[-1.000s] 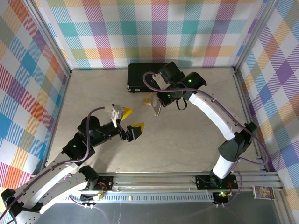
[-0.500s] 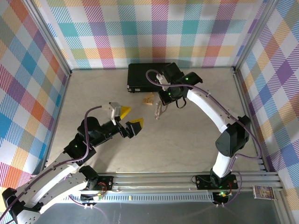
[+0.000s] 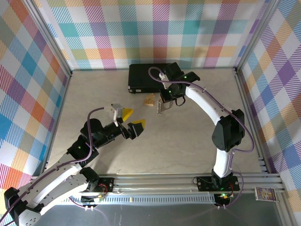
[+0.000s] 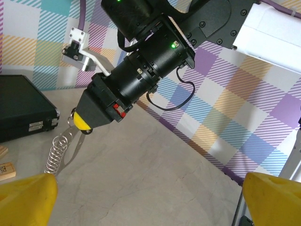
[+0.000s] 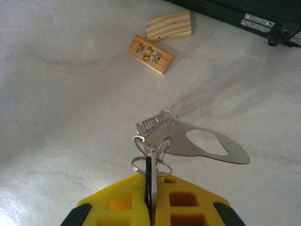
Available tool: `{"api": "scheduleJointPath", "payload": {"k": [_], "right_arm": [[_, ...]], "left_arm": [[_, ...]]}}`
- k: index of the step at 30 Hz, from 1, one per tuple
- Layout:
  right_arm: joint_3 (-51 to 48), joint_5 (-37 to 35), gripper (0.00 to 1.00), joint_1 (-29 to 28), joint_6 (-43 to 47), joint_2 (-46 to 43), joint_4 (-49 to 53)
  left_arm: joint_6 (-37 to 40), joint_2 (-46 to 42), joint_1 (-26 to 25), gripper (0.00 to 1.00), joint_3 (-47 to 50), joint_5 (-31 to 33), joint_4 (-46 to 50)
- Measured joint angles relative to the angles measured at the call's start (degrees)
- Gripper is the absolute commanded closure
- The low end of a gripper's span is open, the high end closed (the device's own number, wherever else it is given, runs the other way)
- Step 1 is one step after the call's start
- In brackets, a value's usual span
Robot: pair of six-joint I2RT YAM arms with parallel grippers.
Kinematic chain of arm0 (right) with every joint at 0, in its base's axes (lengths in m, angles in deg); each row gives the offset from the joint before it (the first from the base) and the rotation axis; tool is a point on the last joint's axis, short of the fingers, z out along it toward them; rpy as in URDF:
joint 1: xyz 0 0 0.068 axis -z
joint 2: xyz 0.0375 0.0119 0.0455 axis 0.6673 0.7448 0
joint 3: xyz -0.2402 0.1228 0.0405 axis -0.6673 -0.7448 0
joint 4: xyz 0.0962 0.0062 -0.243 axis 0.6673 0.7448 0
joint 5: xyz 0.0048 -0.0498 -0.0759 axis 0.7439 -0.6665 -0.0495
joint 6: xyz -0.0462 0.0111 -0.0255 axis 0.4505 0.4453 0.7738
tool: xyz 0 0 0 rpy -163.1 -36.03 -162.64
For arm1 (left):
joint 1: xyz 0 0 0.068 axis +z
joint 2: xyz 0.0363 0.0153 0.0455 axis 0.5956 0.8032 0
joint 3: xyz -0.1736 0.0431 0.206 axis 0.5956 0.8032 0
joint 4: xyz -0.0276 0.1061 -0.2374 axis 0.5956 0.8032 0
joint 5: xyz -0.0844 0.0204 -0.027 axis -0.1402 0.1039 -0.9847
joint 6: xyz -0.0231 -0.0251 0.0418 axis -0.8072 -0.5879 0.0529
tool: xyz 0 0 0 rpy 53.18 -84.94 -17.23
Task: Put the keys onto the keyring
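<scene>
In the right wrist view my right gripper (image 5: 151, 197) is shut on the keys (image 5: 149, 175), a thin black piece seen edge-on between the yellow fingers. Small wire rings and a spring coil link it to the keyring (image 5: 207, 141), a flat silver loop with a hole, lying low over the table. From above, the right gripper (image 3: 162, 100) is near the back middle, with the keyring (image 3: 160, 109) dangling under it. My left gripper (image 3: 133, 118) is open and holds nothing, a short way to the front left. Its view shows the spring of the keyring (image 4: 55, 154) below the right gripper's tip.
A black case (image 3: 146, 77) lies against the back wall behind the right gripper. A plain tan wooden block (image 5: 168, 24) and a block with a tiger picture (image 5: 150, 54) lie beside the keyring. Metal frame posts and checked walls close the table in.
The right arm's elbow has swung back and up, and its gripper has shifted slightly towards the back with the keyring. The left gripper has crept a little to the right.
</scene>
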Motion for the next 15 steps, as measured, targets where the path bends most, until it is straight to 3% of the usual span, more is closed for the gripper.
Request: {"api": "scheduleJointPath", "payload": {"k": [15], "right_arm": [[-15.32, 2.82, 1.0, 0.63, -1.95, -7.78, -2.47]], "left_arm": [[0.02, 0.46, 0.0, 0.0, 1.22, 1.36, -0.46]]}}
